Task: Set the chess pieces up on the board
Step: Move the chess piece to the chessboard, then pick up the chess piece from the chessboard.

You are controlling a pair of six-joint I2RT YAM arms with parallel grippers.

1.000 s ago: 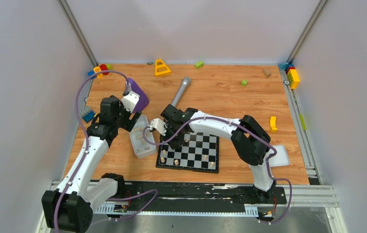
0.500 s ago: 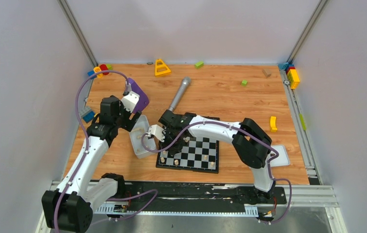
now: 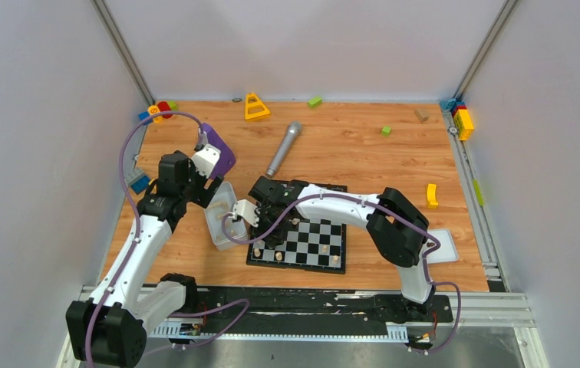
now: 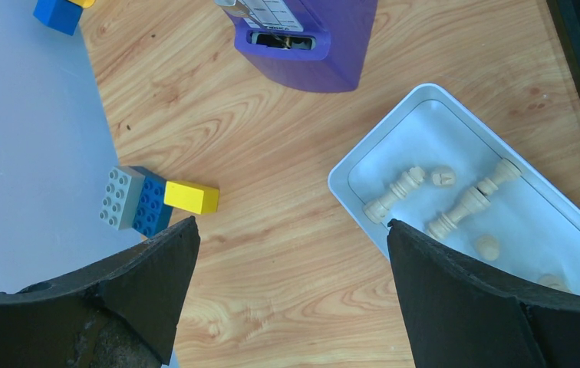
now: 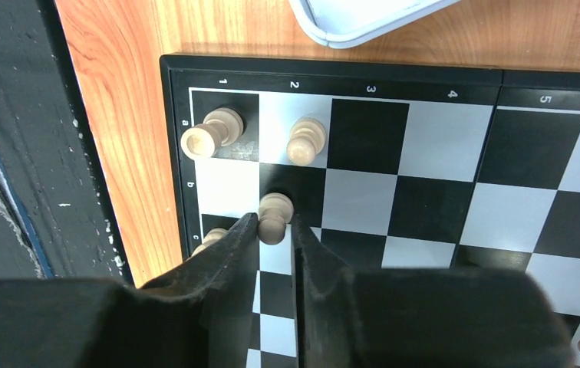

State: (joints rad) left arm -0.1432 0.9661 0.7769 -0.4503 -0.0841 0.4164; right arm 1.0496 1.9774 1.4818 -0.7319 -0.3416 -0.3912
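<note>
Setting the white ranks: we saw the right pincer (image 5: 274, 230) low over the near-left corner of the chessboard (image 5: 364, 126). Its two fingers (image 5: 245, 241) were drawn almost together on a pale pawn (image 5: 275, 211) standing on dark square b2. One square closer to the chessboard's left edge, a second pawn (image 5: 306, 140) stood on a2. A rook (image 5: 210, 134) held the corner square a1. We made out another pale piece (image 5: 212, 238) on c1, half hidden behind a finger.

Just beside the chessboard's left edge lay a white tray (image 4: 364, 165). In it we counted two tall pale pieces (image 4: 471, 201) on their sides and a few small rounded ones. On the side of the tray away from the chessboard, the left pincer (image 4: 291, 253) hung above the wooden tabletop (image 4: 271, 153), spread wide and holding nothing. Farther still from the chessboard sat a cluster of grey, blue and yellow blocks (image 4: 153, 201). A purple object (image 4: 310, 46) lay just beyond the tray's far end.
</note>
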